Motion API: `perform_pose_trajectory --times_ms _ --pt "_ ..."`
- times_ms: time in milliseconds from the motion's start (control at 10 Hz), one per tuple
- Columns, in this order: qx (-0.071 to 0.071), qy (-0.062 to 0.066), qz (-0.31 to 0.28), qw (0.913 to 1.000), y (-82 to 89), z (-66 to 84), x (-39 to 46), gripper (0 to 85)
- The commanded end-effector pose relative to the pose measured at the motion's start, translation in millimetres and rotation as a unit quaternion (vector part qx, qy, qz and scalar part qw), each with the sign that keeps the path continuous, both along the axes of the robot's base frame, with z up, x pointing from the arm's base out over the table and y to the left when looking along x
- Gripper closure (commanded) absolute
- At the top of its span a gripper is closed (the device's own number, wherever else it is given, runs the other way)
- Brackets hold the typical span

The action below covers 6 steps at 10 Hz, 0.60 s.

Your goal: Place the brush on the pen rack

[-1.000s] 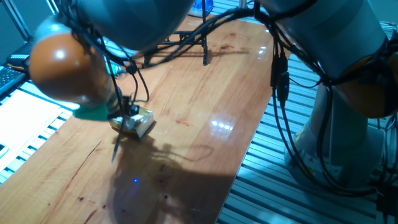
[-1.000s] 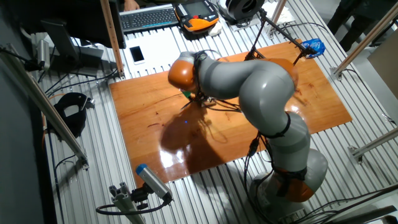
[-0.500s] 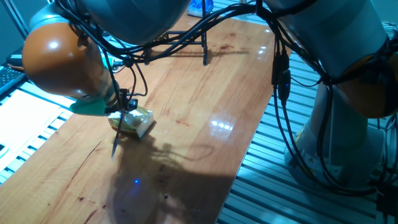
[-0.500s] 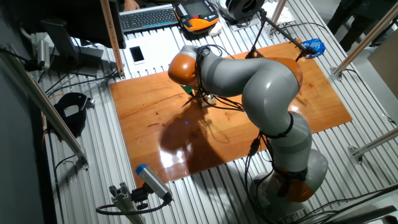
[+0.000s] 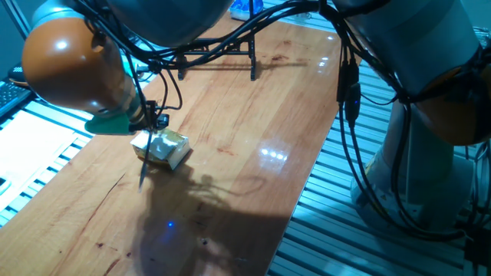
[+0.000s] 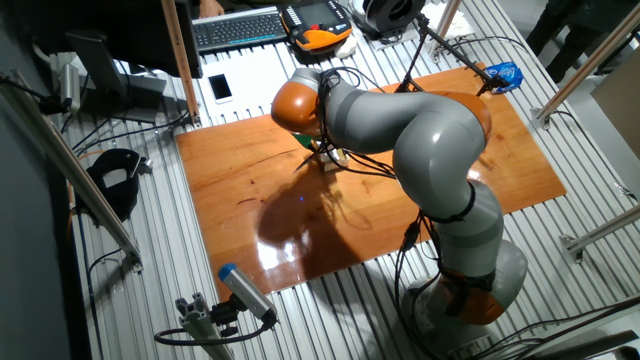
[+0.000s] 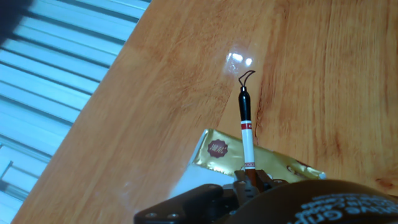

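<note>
My gripper (image 5: 153, 125) is shut on the brush (image 5: 143, 167), a thin long stick that slants down to the table past the yellowish box (image 5: 167, 149). In the hand view the fingers (image 7: 260, 180) clamp the brush (image 7: 246, 127) low in the frame. Its black end and small loop point away over the box (image 7: 217, 151) and the wood. The black pen rack (image 5: 252, 61) stands at the table's far end, well apart from the gripper. In the other fixed view the gripper (image 6: 318, 152) is under the orange wrist, and the rack is visible beyond the arm.
The wooden table (image 6: 230, 190) lies on a slatted metal bench. A keyboard (image 6: 238, 28), an orange pendant (image 6: 318, 22) and a phone (image 6: 220, 87) lie behind it. A blue item (image 6: 503, 73) sits at the far corner. Cables (image 5: 345, 92) hang from the arm.
The wrist and gripper have risen slightly with the brush; its lower end is a little higher. The box has stayed in place.
</note>
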<state>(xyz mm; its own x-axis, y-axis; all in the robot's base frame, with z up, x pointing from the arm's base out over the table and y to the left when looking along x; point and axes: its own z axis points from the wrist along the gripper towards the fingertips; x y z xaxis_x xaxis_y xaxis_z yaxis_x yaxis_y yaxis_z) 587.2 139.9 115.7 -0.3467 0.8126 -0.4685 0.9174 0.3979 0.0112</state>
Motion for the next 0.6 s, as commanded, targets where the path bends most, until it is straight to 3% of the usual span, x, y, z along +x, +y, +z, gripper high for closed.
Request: perform_pose_trajectory --times_ms 0,500 --pt "0.0 0.001 0.002 1.0 -0.6 0.7 -0.4 85.0" --pt "-0.004 0.008 0.03 0.9995 -10.1 10.5 -8.0 85.0"
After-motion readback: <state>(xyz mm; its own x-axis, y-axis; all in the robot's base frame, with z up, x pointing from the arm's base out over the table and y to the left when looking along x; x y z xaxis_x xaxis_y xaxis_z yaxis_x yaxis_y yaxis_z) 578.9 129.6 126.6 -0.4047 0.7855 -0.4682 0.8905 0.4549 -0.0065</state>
